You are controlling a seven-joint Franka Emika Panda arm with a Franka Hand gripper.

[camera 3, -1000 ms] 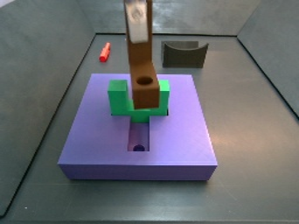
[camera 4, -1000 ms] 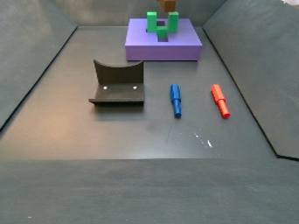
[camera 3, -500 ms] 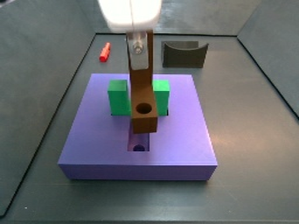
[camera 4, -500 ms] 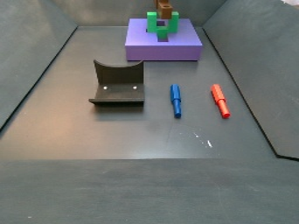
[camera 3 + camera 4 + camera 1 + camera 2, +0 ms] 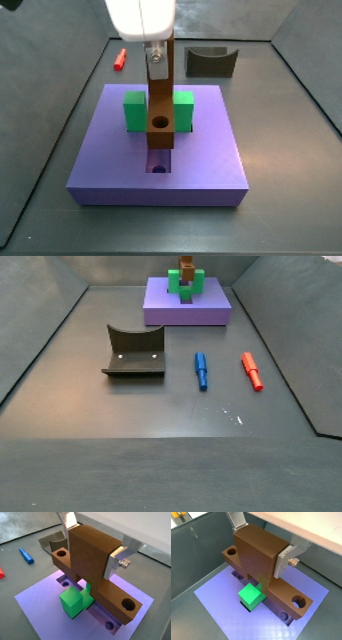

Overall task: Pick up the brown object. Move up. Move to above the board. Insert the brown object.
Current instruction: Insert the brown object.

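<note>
Even, soft light; low-resolution frames, overexposed white claw [image 5: 158, 62] housing

End effector [image 5: 94, 543] grips the brown object [image 5: 93, 572] — above the board [image 5: 40, 604].

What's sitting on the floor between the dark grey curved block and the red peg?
The blue peg lies between the dark grey curved block and the red peg, clear in a side view. The tool grips the brown object over the board.

Dark grey floor [image 5: 80, 456] with four things lying on it

The gripper [image 5: 156, 55] hangs over the board [image 5: 187, 314]; well away from it lie the curved grey block [image 5: 134, 352], blue peg [image 5: 202, 370] and red peg [image 5: 250, 371].
</note>
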